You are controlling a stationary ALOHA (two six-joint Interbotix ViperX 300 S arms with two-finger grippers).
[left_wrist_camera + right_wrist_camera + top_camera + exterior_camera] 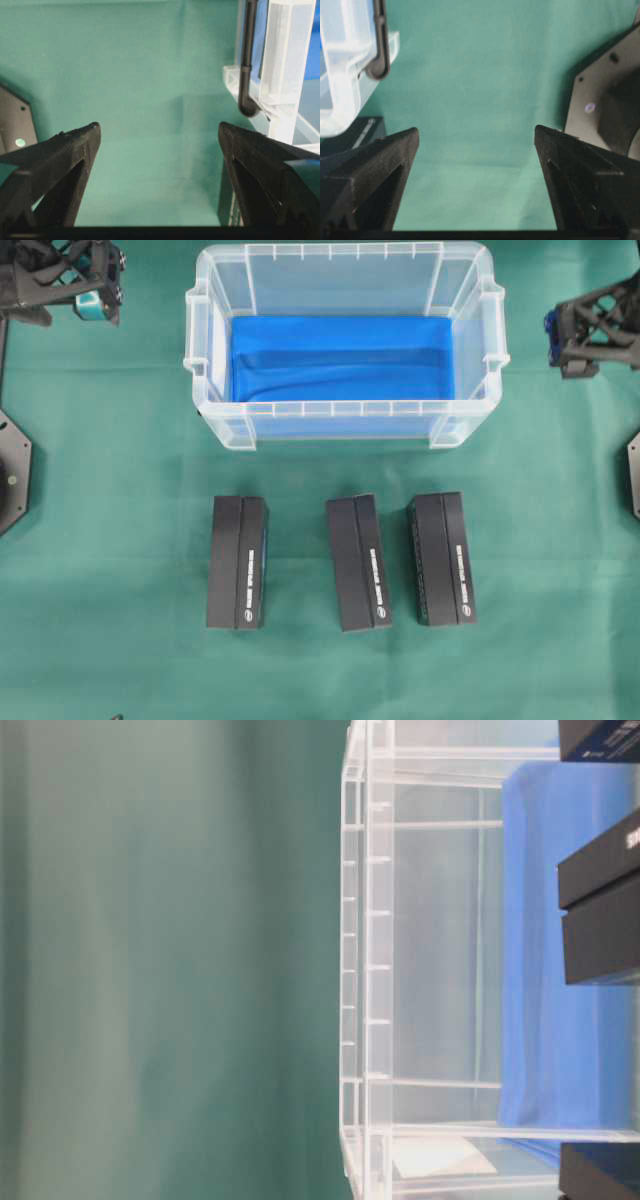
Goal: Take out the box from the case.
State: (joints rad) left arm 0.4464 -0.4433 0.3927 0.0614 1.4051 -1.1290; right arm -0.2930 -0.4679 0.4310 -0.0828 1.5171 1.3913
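Both grippers, left (159, 137) and right (476, 140), gape wide over bare green cloth (100, 540) holding nothing, flanking the case (340, 430), while three black boxes (238, 562) lie outside it, their white side print too small to read.
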